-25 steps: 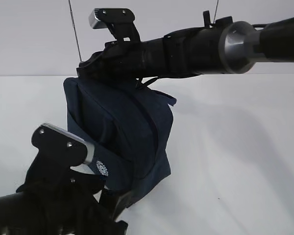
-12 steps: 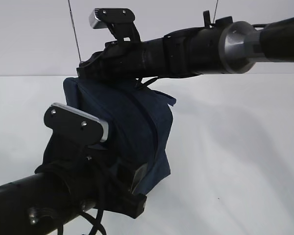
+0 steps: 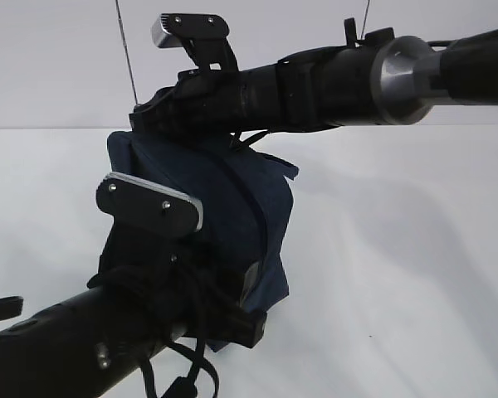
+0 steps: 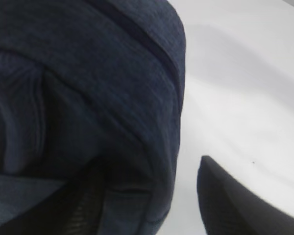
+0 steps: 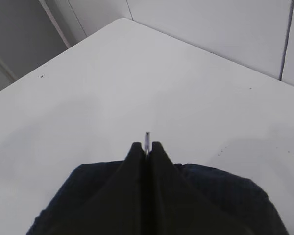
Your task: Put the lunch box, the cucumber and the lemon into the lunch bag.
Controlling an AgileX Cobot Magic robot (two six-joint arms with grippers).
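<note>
- The lunch bag [image 3: 232, 199] stands upright near the middle of the white table [image 3: 398, 274], its dark zipper seam [image 3: 253, 215] curving down the face toward the camera — it looks closed along that stretch, though where the seam ends cannot be made out.
- Lunch box, cucumber, lemon: none shows in any view. Whether they are already inside the bag or simply out of frame cannot be told from here.
- Up at the bag's top edge, the right gripper [image 5: 146, 147] is clamped tight, jaws pressed together on a thin metal sliver [image 5: 147, 137] that pokes out between the tips. It is probably the zipper pull, but too little shows to be sure. In the exterior view that arm has stayed put at the bag's top across the last second.
- The change is all on the left. A second ago the left arm sat low at the bag's front lower corner; now it has climbed and swung in against the bag's front face, its wrist camera [image 3: 153, 207] covering the lower half of the bag.
- The left gripper [image 4: 152, 196] has its jaws spread, one dark finger [image 4: 235, 200] out over bare table just beside the bag, the other [image 4: 73, 205] against the fabric, the bag's lower corner between them — nothing gripped yet.
- My read: the left is moving in to pinch and steady the bag while the right works the zipper.
</note>
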